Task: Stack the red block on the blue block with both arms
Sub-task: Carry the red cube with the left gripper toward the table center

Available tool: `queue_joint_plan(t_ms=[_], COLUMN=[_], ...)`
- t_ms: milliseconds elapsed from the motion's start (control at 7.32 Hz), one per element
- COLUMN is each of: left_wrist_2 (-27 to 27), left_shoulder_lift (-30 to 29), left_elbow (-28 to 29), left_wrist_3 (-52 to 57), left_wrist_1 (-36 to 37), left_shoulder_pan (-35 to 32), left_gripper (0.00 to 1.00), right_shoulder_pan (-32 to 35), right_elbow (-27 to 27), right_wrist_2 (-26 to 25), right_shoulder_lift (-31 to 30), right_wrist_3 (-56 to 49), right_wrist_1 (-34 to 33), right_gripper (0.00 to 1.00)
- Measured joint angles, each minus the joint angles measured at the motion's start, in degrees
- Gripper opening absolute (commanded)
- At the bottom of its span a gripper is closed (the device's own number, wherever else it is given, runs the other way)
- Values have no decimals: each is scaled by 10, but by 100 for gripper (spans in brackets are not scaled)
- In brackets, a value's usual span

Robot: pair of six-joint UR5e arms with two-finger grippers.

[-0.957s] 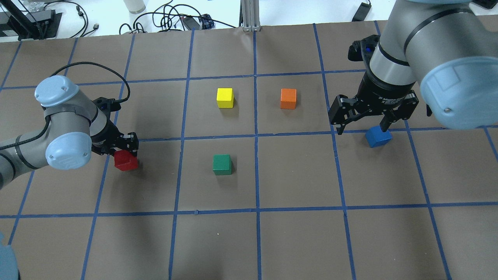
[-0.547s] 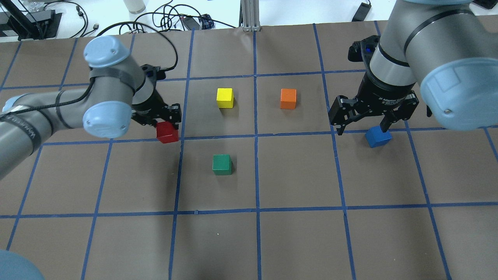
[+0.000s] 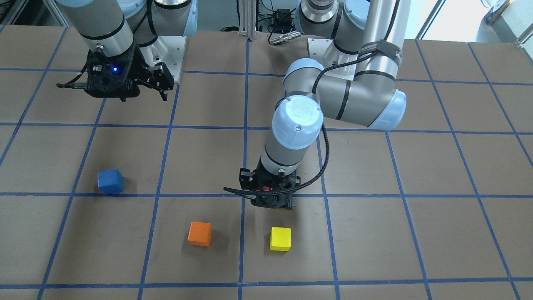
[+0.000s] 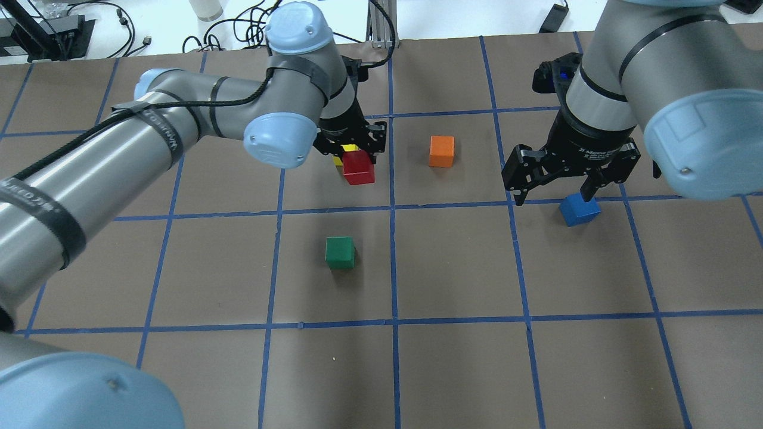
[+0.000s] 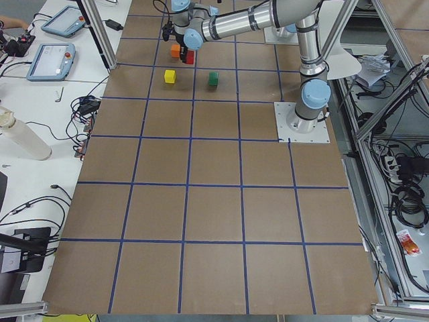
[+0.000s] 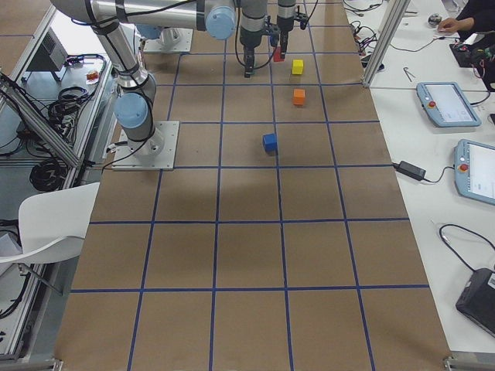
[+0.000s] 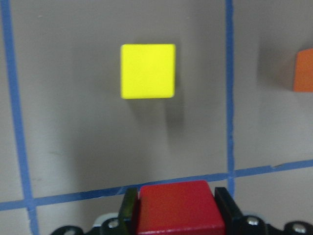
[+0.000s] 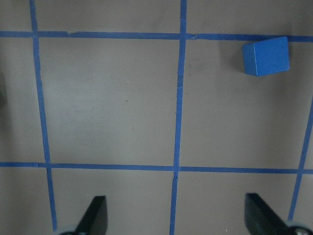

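My left gripper [image 4: 358,159] is shut on the red block [image 4: 358,167] and holds it above the table, just in front of the yellow cube. The left wrist view shows the red block [image 7: 178,208] clamped between the two fingers. The blue block [image 4: 579,210] sits on the table at the right, on a tape line; it also shows in the front-facing view [image 3: 110,181]. My right gripper [image 4: 554,196] hangs open and empty above the table beside the blue block, apart from it. In the right wrist view the blue block [image 8: 265,56] lies at the upper right, away from the open fingers [image 8: 95,215].
A yellow cube [image 7: 148,71] lies right beyond the held red block. An orange cube [image 4: 442,151] sits between the two grippers. A green cube [image 4: 340,252] sits nearer the robot, mid-table. Blue tape lines grid the brown table.
My left arm has carried the red block from the table's left side far to the right and away from the robot, to the yellow cube. The right arm and blue block have not moved.
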Motion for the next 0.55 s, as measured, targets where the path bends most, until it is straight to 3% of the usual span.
queue_joint_plan(t_ms=[547], left_wrist_2=[3], left_shoulder_lift=[-44], left_elbow=[24], left_wrist_3=[-40], left_wrist_1=[14], left_shoulder_pan=[-45], left_gripper=[0], right_shoulder_pan=[0], right_elbow=[0], right_wrist_2=[2], right_shoulder_lift=[0], right_wrist_3=[1], right_wrist_1=[-1], right_gripper=[100])
